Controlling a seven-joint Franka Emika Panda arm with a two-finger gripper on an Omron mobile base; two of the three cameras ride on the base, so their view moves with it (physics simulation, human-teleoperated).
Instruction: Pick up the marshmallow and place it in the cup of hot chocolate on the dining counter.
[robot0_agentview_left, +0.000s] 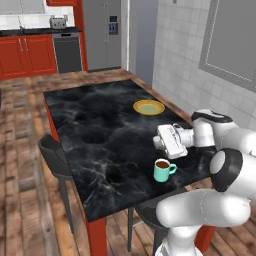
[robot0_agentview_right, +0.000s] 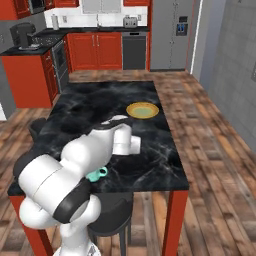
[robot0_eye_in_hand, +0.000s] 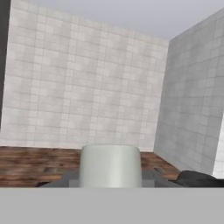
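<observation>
Fingers (robot0_eye_in_hand: 110, 175) clamp the white marshmallow (robot0_eye_in_hand: 110, 166) above the black marble tabletop (robot0_agentview_left: 95, 125), facing pale tiled kitchen walls (robot0_eye_in_hand: 83, 87).

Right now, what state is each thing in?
marshmallow: held in the hand, lifted off the counter.
hand: shut on the marshmallow, above the counter near the mug.
cup of hot chocolate: upright, full of dark liquid, no marshmallow in it.
yellow plate: flat on the counter, empty.
dining counter: bears mug and plate.
</observation>
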